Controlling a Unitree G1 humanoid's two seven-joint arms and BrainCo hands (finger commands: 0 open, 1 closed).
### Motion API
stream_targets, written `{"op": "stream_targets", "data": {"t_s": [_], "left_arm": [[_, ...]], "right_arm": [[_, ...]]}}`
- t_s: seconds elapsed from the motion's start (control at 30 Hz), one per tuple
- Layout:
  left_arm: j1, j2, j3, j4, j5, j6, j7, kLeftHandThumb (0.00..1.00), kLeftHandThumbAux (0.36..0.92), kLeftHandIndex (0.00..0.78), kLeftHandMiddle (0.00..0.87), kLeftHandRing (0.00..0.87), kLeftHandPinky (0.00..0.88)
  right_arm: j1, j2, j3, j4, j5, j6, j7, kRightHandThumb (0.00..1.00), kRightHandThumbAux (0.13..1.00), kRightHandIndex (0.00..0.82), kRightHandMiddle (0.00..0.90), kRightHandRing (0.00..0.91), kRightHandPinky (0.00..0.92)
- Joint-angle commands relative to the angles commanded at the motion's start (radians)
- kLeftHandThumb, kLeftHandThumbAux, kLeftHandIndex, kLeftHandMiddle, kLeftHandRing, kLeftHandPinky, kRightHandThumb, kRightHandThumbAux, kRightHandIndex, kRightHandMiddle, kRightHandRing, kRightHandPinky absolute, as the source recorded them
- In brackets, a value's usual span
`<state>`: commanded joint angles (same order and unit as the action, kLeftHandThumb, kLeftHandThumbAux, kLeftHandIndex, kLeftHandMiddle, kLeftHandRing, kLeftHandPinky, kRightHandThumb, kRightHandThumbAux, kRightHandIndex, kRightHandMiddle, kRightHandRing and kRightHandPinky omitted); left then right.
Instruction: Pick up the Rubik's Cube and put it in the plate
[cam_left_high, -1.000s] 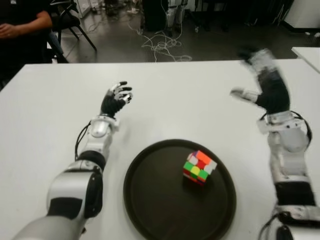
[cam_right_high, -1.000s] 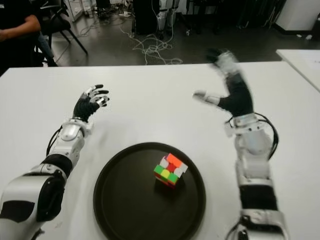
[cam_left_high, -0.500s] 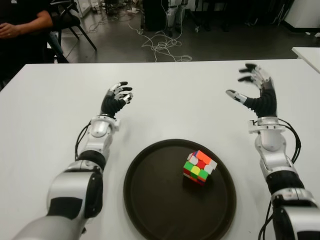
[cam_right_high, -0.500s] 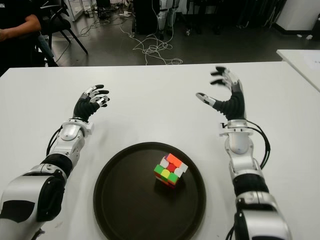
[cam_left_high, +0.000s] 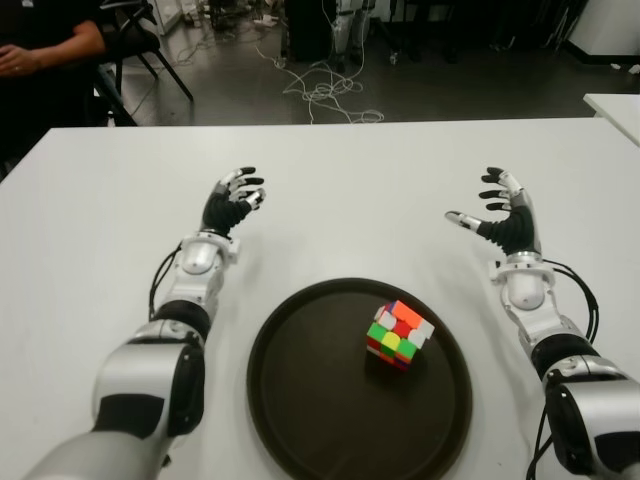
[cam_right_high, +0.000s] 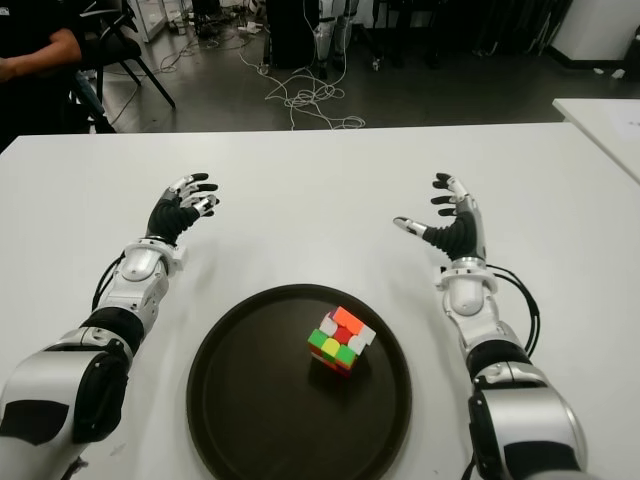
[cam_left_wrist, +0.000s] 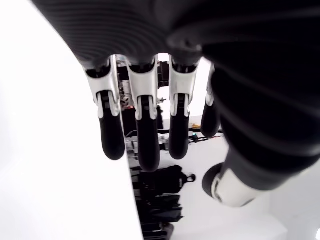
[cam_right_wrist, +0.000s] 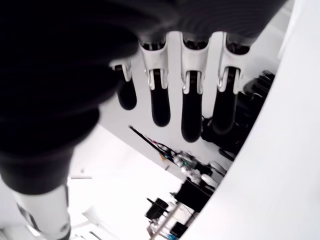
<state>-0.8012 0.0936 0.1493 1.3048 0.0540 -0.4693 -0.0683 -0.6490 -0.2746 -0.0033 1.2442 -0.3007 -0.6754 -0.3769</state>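
With the Rubik's Cube (cam_left_high: 399, 333) lying inside the dark plate (cam_left_high: 300, 400), placement appears complete. Left hand (cam_left_high: 232, 199) and right hand (cam_left_high: 503, 216) flank the plate, fingers spread, holding nothing.

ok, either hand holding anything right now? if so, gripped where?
Nothing is held. The left hand and right hand are both open and empty, out to either side. The Rubik's Cube sits in the dark plate, untouched.

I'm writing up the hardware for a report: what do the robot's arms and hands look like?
Both arms have silver-grey shells with black joint sections and thin black cables looped near the wrists. The left robot hand and right robot hand are black, ribbed at the palm, with white finger segments and black rounded tips.
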Motion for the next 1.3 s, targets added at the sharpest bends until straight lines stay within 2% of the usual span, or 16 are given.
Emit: {"op": "stream_targets", "data": {"t_s": [0.13,0.3,0.8,0.87,1.13,1.3], "left_arm": [[0.003,0.002,0.000,0.001,-0.001,0.000,-0.006,0.236,0.698,0.193,0.248,0.270,0.289],[0.005,0.004,-0.003,0.000,0.001,0.000,-0.007,0.226,0.678,0.194,0.253,0.270,0.295],[0.009,0.003,-0.002,-0.002,-0.010,-0.001,-0.025,0.287,0.722,0.217,0.282,0.302,0.331],[0.009,0.002,0.001,-0.003,-0.014,0.000,-0.031,0.292,0.723,0.221,0.284,0.304,0.336],[0.008,0.001,0.007,-0.002,-0.019,0.005,-0.039,0.278,0.737,0.231,0.286,0.304,0.334],[0.008,0.002,0.010,-0.002,-0.019,0.004,-0.041,0.264,0.739,0.234,0.286,0.303,0.334]], "right_arm": [[0.000,0.004,-0.012,0.008,0.029,-0.001,0.042,0.000,0.755,0.143,0.185,0.182,0.169],[0.002,0.006,-0.025,0.009,0.058,-0.010,0.081,0.000,0.778,0.139,0.174,0.167,0.156],[0.001,0.023,-0.077,0.007,0.161,-0.010,0.210,0.011,0.758,0.159,0.218,0.225,0.245],[-0.002,0.034,-0.106,0.009,0.207,0.010,0.261,0.013,0.752,0.166,0.228,0.234,0.250],[-0.024,0.099,-0.295,0.000,0.479,0.105,0.557,0.000,0.756,0.179,0.245,0.263,0.307],[-0.025,0.105,-0.325,-0.006,0.516,0.127,0.606,0.000,0.772,0.175,0.240,0.261,0.317]]}}
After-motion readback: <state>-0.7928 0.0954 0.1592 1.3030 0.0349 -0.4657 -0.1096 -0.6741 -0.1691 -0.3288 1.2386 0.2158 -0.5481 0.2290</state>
